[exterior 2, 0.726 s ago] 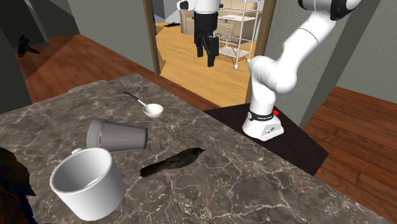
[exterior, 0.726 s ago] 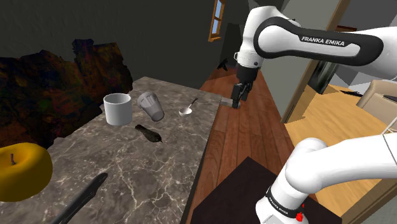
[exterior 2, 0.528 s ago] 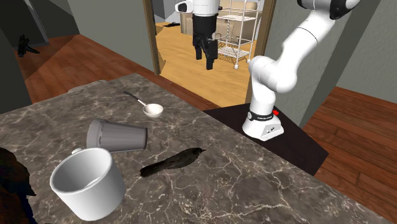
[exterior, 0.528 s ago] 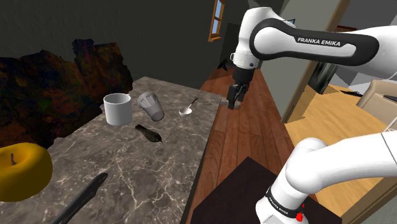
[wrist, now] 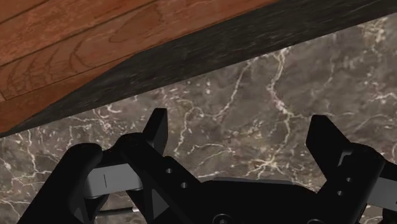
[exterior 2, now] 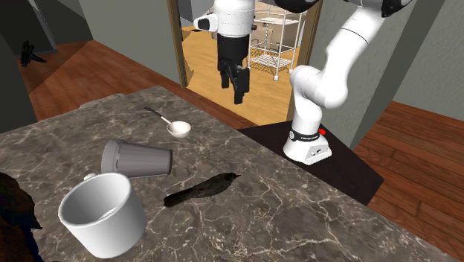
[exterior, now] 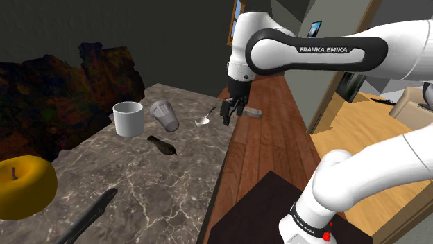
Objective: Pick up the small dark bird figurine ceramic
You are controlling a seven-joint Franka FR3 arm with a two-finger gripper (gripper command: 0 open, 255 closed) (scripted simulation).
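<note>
the small, dark, slender bird figurine (exterior: 162,145) lies flat on its side on the grey marble-patterned counter (exterior: 159,194), near the middle of the slab, free and untouched. in the second exterior view the bird figurine (exterior 2: 202,189) stretches from lower left to upper right, its thin pointed end aimed roughly toward the robot's stand. just beside it, apart from it, are a grey tumbler (exterior: 164,115) tipped on its side and an upright white mug (exterior: 128,118). a small white spoon (exterior: 203,119) rests further on, toward the counter's edge. the all-black two-finger gripper (exterior: 227,114) hangs in the air above that edge, close to the spoon and well apart from the bird. in the wrist view the gripper (wrist: 240,127) has its fingers spread wide with nothing between them, and below it are bare marble and the counter's rim against red-brown wood floor. so the bird lies inward over the counter from the gripper, toward the shoulder view's lower left and past the spoon. as a judgement, the reach is at an early stage. the hand needs to travel in over the slab, come down, and turn so its fingers close across the bird's narrow body rather than along its length. the tumbler's nearness leaves little room on that side.
</note>
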